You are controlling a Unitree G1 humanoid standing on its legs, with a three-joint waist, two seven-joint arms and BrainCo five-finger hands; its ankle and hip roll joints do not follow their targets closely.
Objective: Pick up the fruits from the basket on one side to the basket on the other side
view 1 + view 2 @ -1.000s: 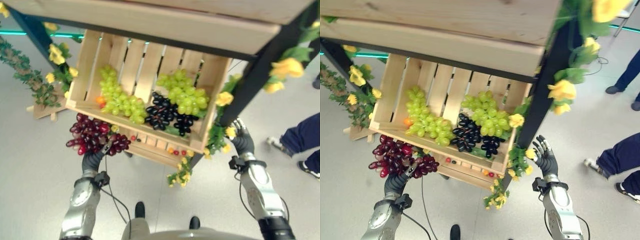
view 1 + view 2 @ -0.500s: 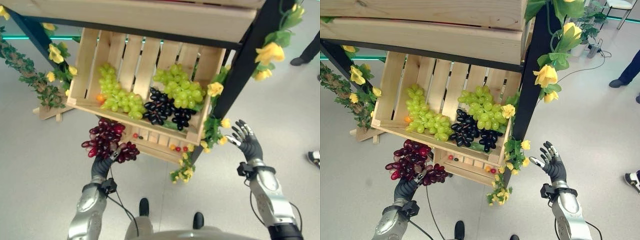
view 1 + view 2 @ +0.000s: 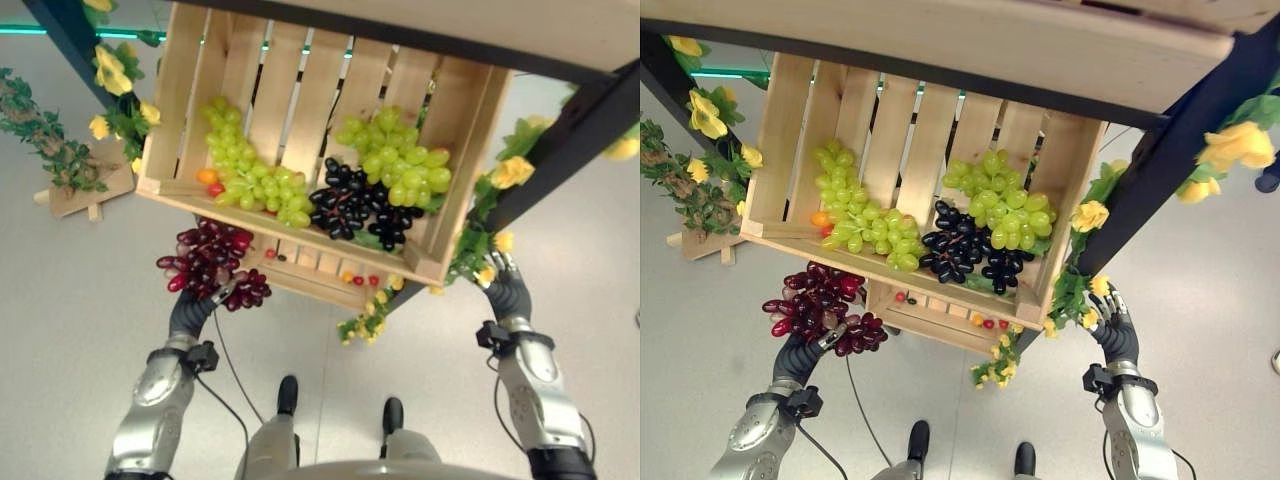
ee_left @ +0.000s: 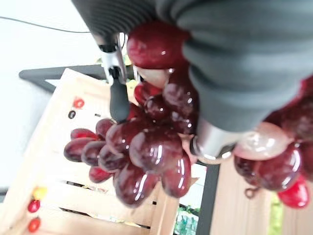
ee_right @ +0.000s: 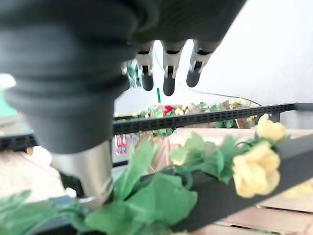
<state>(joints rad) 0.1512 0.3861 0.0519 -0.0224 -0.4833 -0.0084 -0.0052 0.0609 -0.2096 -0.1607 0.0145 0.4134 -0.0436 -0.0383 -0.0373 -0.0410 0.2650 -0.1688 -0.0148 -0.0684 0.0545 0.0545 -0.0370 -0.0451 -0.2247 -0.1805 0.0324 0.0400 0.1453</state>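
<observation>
Your left hand, at lower left, is curling its fingers round the red grapes, holding them just below the crate's front edge. Your right hand, at lower right, is empty, its fingers reaching out straight beside the yellow flowers on the black post. The bunch is dangling loosely, so 1 quick swing could shed grapes or snag the crate lip.

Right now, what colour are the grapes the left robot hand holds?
Dark red grapes, clearest in the left wrist view.
</observation>
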